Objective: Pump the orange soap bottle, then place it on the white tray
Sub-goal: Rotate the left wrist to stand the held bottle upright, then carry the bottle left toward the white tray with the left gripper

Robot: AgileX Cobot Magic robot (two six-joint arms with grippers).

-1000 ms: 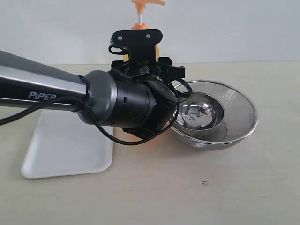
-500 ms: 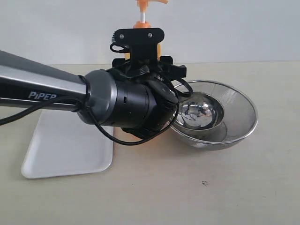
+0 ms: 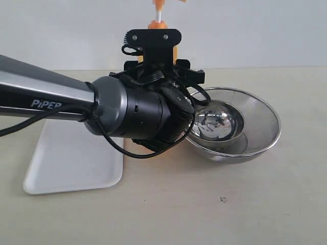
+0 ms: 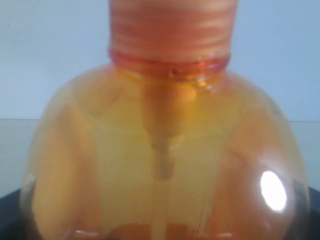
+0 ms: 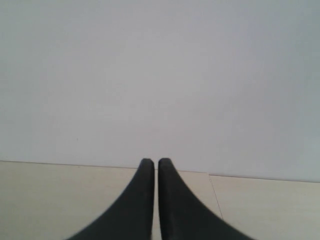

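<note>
The orange soap bottle (image 3: 156,23) stands mostly hidden behind my left arm's black wrist, with only its orange collar, white stem and pump base showing near the top edge. My left gripper (image 3: 164,70) is shut around the bottle's body. In the left wrist view the translucent orange bottle (image 4: 165,150) fills the frame, its shoulder and ribbed collar close up. The white tray (image 3: 66,168) lies flat on the table at the left, partly under my arm, with nothing showing on it. My right gripper (image 5: 155,163) is shut on nothing above bare table, facing the wall.
Two round steel bowls, a mesh one (image 3: 260,127) with a shiny smaller one (image 3: 217,122) inside, sit just right of the bottle. The grey left arm (image 3: 41,97) crosses above the tray. A pale wall stands behind the beige table.
The bottle and the left gripper have risen a little; the pump head has slid past the top edge of the exterior view. The tray and bowls have not moved.
</note>
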